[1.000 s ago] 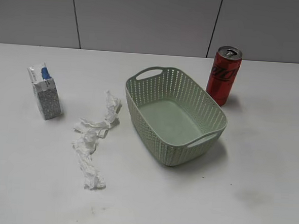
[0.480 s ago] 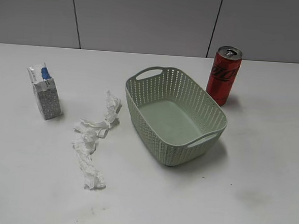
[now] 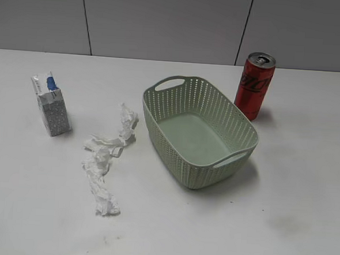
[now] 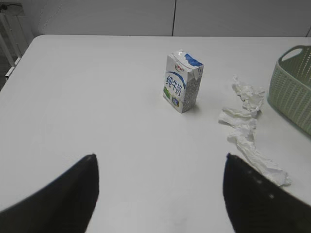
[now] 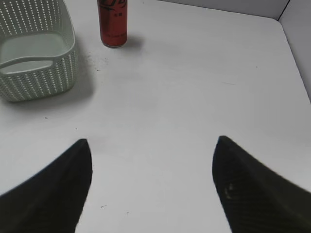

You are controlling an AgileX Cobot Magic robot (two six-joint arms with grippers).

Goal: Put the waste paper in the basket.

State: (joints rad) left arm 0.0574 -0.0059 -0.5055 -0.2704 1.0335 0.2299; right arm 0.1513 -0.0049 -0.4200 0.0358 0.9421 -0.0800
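The waste paper (image 3: 105, 161) is a string of crumpled white tissue scraps on the white table, left of the basket; it also shows in the left wrist view (image 4: 249, 130). The pale green basket (image 3: 198, 130) stands empty at mid-table; its wall shows in the left wrist view (image 4: 291, 85) and in the right wrist view (image 5: 36, 53). My left gripper (image 4: 159, 158) is open and empty, short of the paper and to its left. My right gripper (image 5: 153, 141) is open and empty, right of the basket. Neither gripper shows in the exterior view.
A small grey-speckled carton with a blue-and-white top (image 3: 51, 104) stands left of the paper, also in the left wrist view (image 4: 183, 81). A red soda can (image 3: 254, 85) stands behind the basket's right end, also in the right wrist view (image 5: 112, 22). A table edge (image 5: 296, 53) runs at far right.
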